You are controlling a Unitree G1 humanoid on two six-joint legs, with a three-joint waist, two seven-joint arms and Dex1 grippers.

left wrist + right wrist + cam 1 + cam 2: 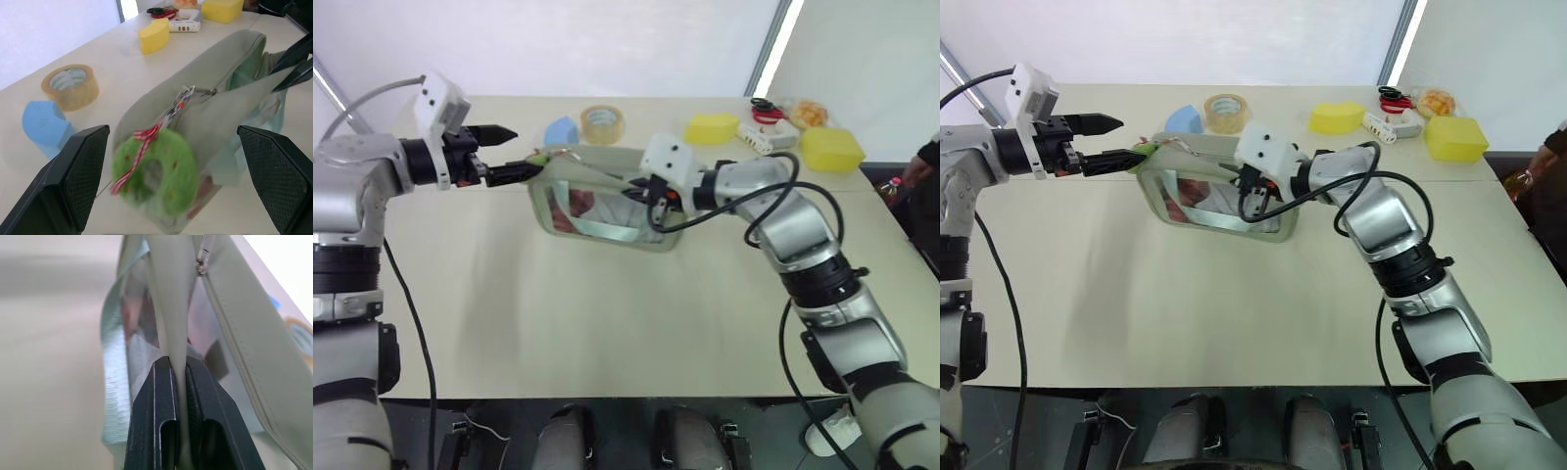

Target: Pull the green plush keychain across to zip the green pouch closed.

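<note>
With the right gripper (178, 382) pinching the limp pouch (1224, 201) edge, the wide-open left gripper (171, 181) should take the soft, squashy keychain (156, 171) bodily.

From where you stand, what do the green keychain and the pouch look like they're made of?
The green plush keychain looks like fuzzy yarn or plush, ring-shaped, matte, with a red-and-white ribbon. The green pouch seems to be smooth matte fabric or faux leather; it folds softly where the right gripper pinches it. Its front window looks like glossy clear plastic, reflective.
</note>
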